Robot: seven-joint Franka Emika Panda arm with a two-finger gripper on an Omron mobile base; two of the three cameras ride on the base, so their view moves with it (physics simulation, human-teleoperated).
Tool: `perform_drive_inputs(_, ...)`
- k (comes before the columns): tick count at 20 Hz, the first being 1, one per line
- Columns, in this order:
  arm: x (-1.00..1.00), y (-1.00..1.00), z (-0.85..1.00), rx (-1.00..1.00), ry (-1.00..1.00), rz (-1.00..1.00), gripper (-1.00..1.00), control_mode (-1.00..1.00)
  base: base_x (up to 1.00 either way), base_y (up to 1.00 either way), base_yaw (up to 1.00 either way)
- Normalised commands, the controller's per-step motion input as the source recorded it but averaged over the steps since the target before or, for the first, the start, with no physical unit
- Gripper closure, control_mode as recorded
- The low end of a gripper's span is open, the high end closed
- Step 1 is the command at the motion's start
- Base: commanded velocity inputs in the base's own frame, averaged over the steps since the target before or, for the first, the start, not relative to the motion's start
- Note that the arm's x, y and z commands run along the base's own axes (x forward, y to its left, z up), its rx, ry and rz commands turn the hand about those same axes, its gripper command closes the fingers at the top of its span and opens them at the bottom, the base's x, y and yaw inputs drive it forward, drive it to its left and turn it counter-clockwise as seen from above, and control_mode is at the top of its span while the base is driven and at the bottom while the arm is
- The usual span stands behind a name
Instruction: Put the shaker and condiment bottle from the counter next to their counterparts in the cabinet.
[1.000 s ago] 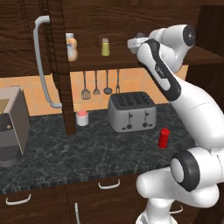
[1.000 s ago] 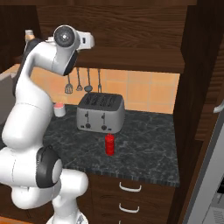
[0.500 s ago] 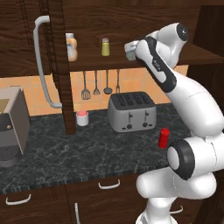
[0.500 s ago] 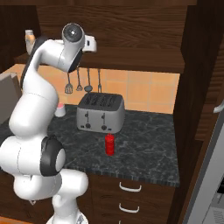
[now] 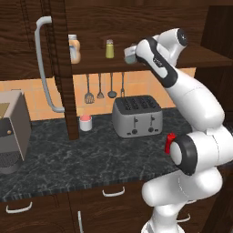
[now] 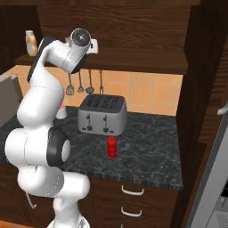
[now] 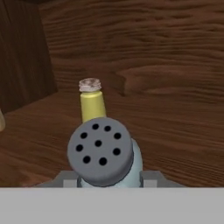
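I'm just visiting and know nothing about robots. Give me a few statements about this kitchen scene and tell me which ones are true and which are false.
1. The gripper holds the grey-blue shaker up at the cabinet shelf. True.
2. The red condiment bottle is already in the cabinet. False: it stands on the counter in front of the toaster.
3. An olive-yellow shaker stands on the shelf beyond the held one. True.
4. The tan-orange bottle lies on its side on the counter. False: it stands upright on the shelf.
5. Utensils hang on the wall behind the toaster. True.
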Motion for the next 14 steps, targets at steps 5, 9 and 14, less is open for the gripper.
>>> perform_drive_inputs(5, 0.61, 0.25, -0.06, 0.00, 0.00, 0.03, 1.00, -1.00, 0.00, 0.00, 0.00)
perform_drive_inputs(9, 0.47, 0.14, -0.37, -0.03, 0.05, 0.02, 1.00, -1.00, 0.00, 0.00, 0.00)
perform_drive_inputs(14, 0.59, 0.19, -0.75, -0.11, 0.14, 0.00, -1.00, -1.00, 0.00, 0.00, 0.00)
